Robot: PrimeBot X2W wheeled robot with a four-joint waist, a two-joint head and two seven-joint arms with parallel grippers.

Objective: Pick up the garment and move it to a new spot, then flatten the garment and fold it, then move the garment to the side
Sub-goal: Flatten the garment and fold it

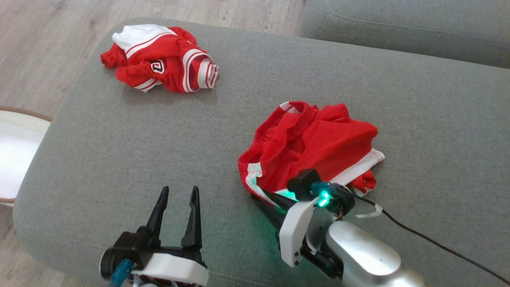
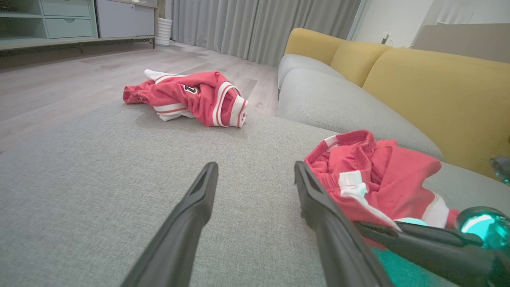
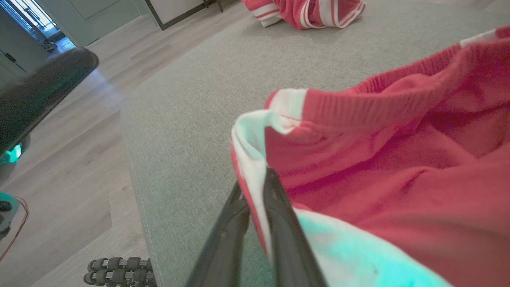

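The right claw [image 3: 255, 181] is pinched almost shut on the white edge of the shorts [image 1: 314, 143], a heap on the sofa [image 1: 119, 139] right in front of it. The left claw [image 1: 179, 189], beside them, is wide open and empty. This looks like step 1, the pick-up. Flattening, folding and moving aside are not done yet.

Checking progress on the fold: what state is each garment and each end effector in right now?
near red garment: crumpled in a heap on the grey cushion, not flattened or folded.
far red jersey: crumpled, lying apart from both end effectors near the cushion's far left corner.
left end effector: open, holding nothing, over bare cushion.
right end effector: shut on the near red garment's white-trimmed edge.
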